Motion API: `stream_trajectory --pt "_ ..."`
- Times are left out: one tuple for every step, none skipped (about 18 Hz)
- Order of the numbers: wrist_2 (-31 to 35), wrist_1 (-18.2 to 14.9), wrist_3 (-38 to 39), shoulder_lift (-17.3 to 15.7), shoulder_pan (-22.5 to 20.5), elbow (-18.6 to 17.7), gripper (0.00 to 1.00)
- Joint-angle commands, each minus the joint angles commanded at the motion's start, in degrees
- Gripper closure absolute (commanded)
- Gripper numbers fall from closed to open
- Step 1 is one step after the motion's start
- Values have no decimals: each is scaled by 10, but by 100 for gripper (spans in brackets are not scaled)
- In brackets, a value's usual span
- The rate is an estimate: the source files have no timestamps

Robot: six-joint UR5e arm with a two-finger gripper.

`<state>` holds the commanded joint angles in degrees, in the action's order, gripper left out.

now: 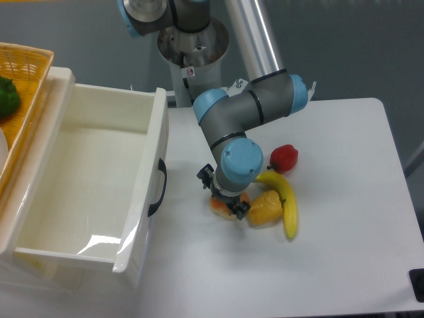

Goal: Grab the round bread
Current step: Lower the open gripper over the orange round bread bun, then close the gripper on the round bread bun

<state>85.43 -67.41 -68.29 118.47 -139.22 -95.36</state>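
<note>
single fixed camera, looking down at a white bench [344, 265]. the arm reaches down over the middle of it, wrist pointing straight down, and the pincer [226, 201] sits right on top of the round bread [221, 209]. only a sliver of the bread shows: orange-brown edge with a pale rim, poking out under the wrist on its left and front side. one dark finger [240, 211] shows at the bread's right-front edge, another dark bit at the upper left, so the fingers look to straddle it. cannot tell if they are pressing on it or just spread around it; the wrist hides the contact.

bread is on the bench surface, just beside a yellow-orange chunk [265, 208] on its right, maybe touching. a banana [287, 202] curves round that chunk's far side, a red pepper [284, 158] is behind. a white bin [86, 185] with a dark handle stands open to the left, a wicker basket [26, 73] with something green at the far left edge.

handling guess: toy bun, likely light, fairly stiff, smooth plastic-ish so maybe a bit slippery on the domed top. best hold is across the widest part, low on the sides. risk: right finger snagging the neighbouring chunk.
</note>
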Motion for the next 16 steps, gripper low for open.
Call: stream_trajectory --pt "-1 0 0 1 0 0 0" --pt "-1 0 0 1 0 0 0" --pt "0 3 0 2 0 -1 0" --pt "0 7 0 3 0 -1 0" --pt "0 11 0 4 0 -2 0" --pt "0 14 0 4 0 -3 0" --pt "0 16 0 5 0 -4 0" --pt "1 18 0 5 0 -4 0" --pt "0 18 0 5 0 -4 0" --pt "1 18 0 5 0 -2 2" --pt "1 18 0 6 0 -1 3" --pt "2 18 0 8 0 -1 3" --pt "6 18 0 8 0 1 5" --pt "10 18 0 9 0 1 8" --pt "11 18 0 10 0 1 14" --pt "11 18 0 10 0 1 15"
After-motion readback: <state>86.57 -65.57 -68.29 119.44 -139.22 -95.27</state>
